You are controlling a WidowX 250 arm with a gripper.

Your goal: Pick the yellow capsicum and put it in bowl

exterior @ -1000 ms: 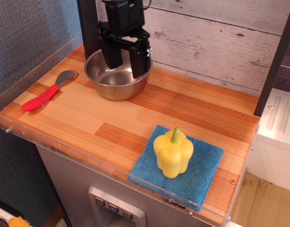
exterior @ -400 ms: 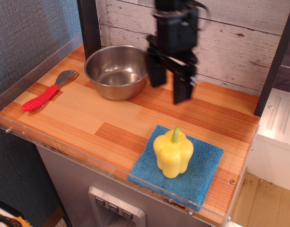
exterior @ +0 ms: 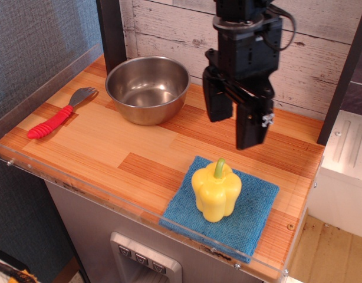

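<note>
The table (exterior: 110, 147) carries the empty bowl (exterior: 147, 88) at the back left. At the front right, a blue cloth (exterior: 252, 218) holds the pepper (exterior: 216, 190) upright, stem up. The gripper (exterior: 235, 124) hangs above and behind the pepper, jaws wide apart, holding nothing. A good grasp likely means centring over the stem, descending straight, and closing across the lobes below the widest part. A red-handled spork (exterior: 57, 115) lies left. No readable writing or labels.

Clear air between hand (exterior: 235, 127) and yellow capsicum (exterior: 216, 193).
</note>
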